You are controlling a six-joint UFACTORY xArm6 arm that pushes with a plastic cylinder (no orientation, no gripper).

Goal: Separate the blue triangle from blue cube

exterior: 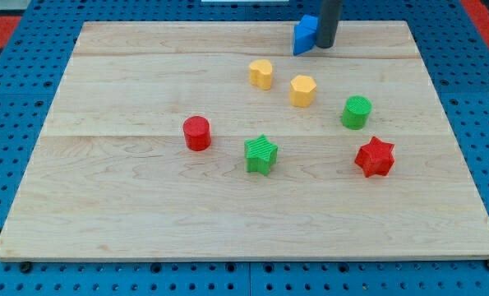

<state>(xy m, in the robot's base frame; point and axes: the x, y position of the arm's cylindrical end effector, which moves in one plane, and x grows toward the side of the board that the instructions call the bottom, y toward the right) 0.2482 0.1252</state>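
A blue block [305, 35] sits near the top edge of the wooden board [129, 205], right of centre. Its shape is hard to make out; it looks like a wedge, perhaps with a second blue piece at its upper end. I cannot tell the blue triangle and the blue cube apart here. My dark rod comes down from the view's top, and my tip [325, 47] rests against the blue block's right side. The rod hides whatever lies directly behind it.
Below the blue block are two yellow blocks [261, 73] [302, 90]. A green cylinder [356, 112] and a red star [375, 157] lie to the right. A green star [260, 154] and a red cylinder [197, 132] lie near the centre.
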